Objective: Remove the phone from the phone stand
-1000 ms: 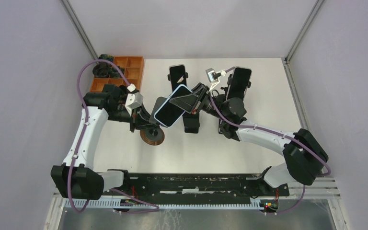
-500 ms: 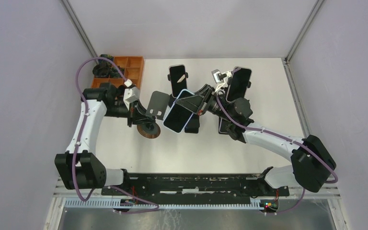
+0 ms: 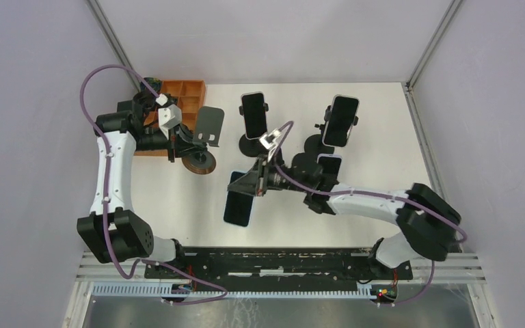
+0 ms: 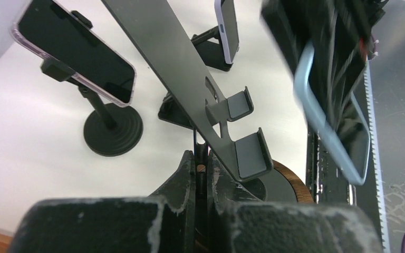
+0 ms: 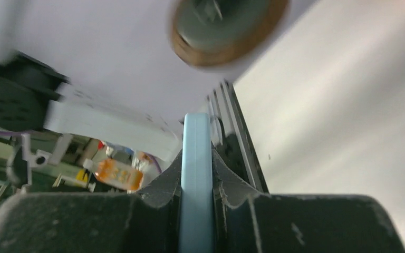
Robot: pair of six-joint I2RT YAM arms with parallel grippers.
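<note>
So the light-blue-cased phone [image 3: 238,202] is off and clamped edge-on in the right pincer [image 3: 255,184], over the white surface [image 3: 178,205]. The grey metal phone stand with a round wooden base [image 3: 208,124] is gripped at its stem by the left pincer [image 4: 201,161], well apart.

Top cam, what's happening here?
The right gripper is shut on a light-blue-cased phone, already off its stand and held toward the near side of the white table. The left gripper clamps the stem of the grey metal phone stand with a round wooden base, over by the orange compartment tray.
</note>
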